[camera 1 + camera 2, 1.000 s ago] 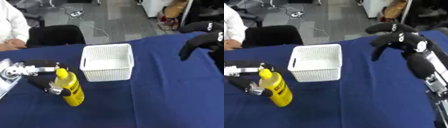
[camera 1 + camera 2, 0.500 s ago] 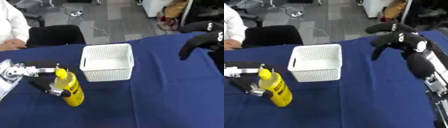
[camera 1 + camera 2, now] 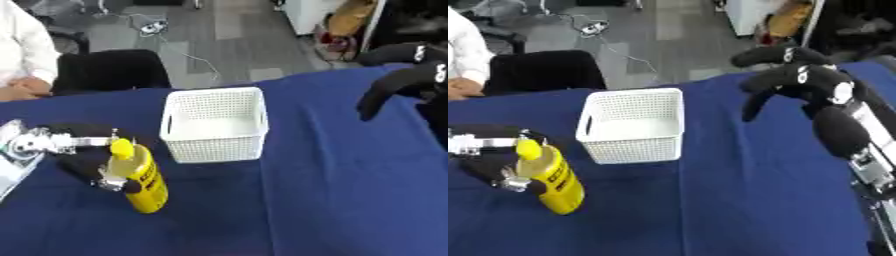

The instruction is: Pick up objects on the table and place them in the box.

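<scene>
Left hand (image 3: 83, 161) low at left, fingers curled around the yellow bottle (image 3: 142, 178). Right hand (image 3: 802, 82) raised at right, fingers drooping, holding nothing.

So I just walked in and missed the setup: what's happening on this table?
The left robot hand is curled round a yellow bottle standing upright on the blue table, left of the white basket. The basket looks empty, so nothing has been dropped in yet. The right robot hand hangs in the air over the table's right side, fingers drooping, holding nothing.
</scene>
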